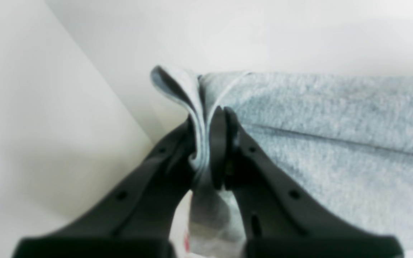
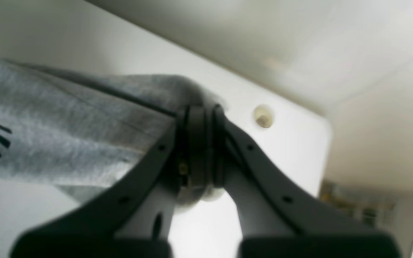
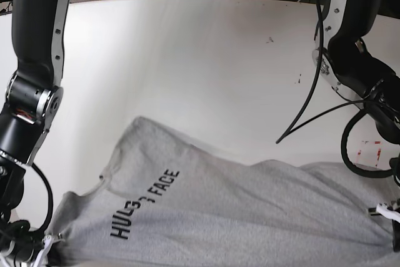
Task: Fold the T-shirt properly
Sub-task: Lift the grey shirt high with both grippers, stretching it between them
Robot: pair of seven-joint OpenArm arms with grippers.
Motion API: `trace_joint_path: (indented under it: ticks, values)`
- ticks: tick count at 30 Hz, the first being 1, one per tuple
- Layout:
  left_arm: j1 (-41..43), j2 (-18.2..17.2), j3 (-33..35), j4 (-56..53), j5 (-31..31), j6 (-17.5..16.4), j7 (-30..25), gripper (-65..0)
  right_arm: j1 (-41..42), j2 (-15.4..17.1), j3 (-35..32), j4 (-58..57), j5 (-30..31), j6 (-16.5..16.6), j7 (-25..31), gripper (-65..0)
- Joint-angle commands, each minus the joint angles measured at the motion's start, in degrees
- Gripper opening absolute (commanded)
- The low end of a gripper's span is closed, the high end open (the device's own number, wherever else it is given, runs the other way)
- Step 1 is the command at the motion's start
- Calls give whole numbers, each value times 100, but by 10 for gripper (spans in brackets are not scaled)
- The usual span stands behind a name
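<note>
Both black grippers (image 1: 210, 143) (image 2: 199, 143) apparently pinch soft heather-grey T-shirt (image 3: 237, 211) edges.

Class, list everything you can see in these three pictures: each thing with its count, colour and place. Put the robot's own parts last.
T-shirt: one, grey with black lettering, held up above the near half of the table, pinched at both ends.
Table: one, white, under everything.
Cables: several, black, hanging beside the right arm.
Left gripper: one, black, shut on a fold of T-shirt.
Right gripper: one, black, shut on T-shirt near the table edge.
</note>
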Motion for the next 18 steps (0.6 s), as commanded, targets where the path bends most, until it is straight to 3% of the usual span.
trace_joint_path:
  ticks: [1, 6, 12, 18]
  values:
    - [-455, -266, 10, 54, 69, 41, -141, -650, 579, 145, -113, 100, -85, -18, 66, -650]
    - [-692, -293, 142, 80, 60, 41, -141, -650, 784, 338, -367, 100, -24, -18, -110, -650]
    - [-349, -284, 125, 54, 51, 41, -211, -650, 784, 637, -376, 100, 768, -18, -233, -650]
    - [662, -258, 134, 89, 51, 32, -1064, -650, 51, 927, -262, 127, 1664, -18, -285, -650]
